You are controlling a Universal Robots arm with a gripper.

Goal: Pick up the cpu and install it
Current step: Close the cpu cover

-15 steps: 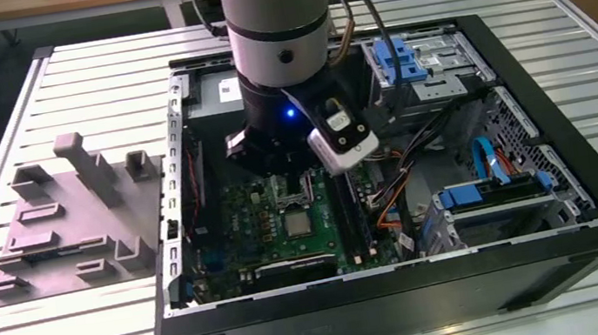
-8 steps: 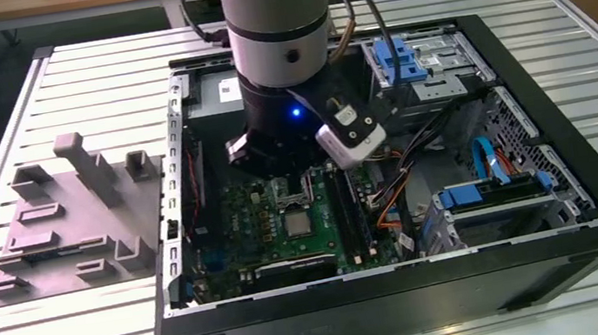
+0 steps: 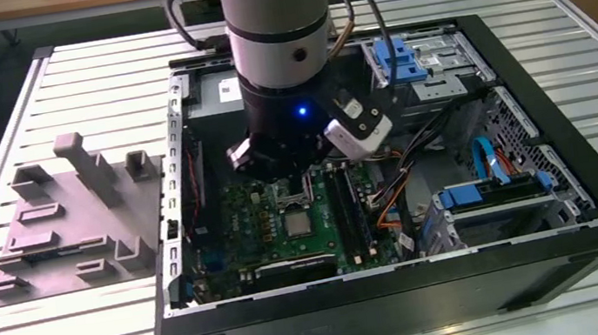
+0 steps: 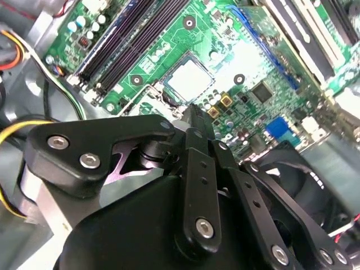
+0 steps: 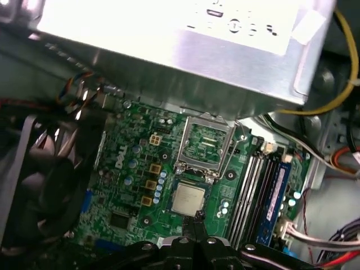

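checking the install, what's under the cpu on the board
The cpu lies flat in its socket on the green motherboard, with the metal retention frame flipped open beside it. The chip covers the socket contacts, so they cannot be seen. The gripper hovers at its edge.

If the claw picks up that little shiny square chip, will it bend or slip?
The cpu looks like a flat metal-topped square, so it probably stays stiff. Its smooth, shiny top may make it slippery for the claw, whose tips sit close by its edge. It looks thin and small, so it is likely light and could be easy to damage on the green motherboard.
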